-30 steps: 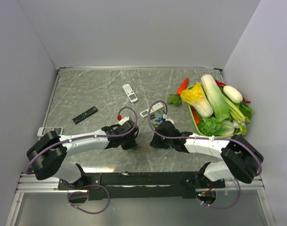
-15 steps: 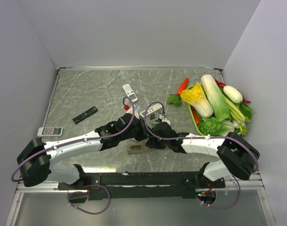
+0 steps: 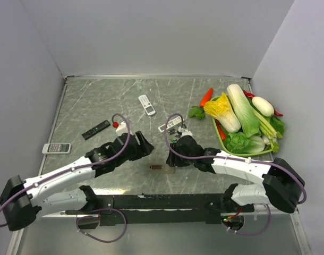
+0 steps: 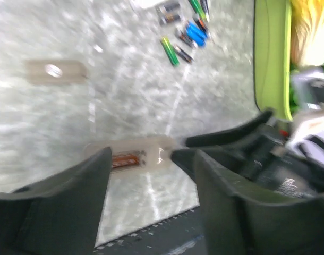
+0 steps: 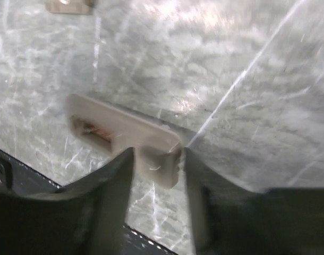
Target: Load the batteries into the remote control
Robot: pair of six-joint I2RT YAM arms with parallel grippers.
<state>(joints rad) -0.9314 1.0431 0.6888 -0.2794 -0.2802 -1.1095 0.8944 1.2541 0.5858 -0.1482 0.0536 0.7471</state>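
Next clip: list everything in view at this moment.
grey-beige rectangular remote control: one, back up, bay open, near table edge
small cylindrical batteries: a handful, green, blue, dark, loose beside tray
beige flat piece: one, beyond the remote control
white remote with dark end: one, mid-table
slim white remote: one, near batteries
slim black remote: one, left
pale grey remote: one, far left
green plastic tray: one, right side
vegetables: several, green, white, yellow, red, in tray
orange carrot: one, beside tray
grey marbled table: one
left gripper: black, open, empty
right gripper: black, straddling remote control's end
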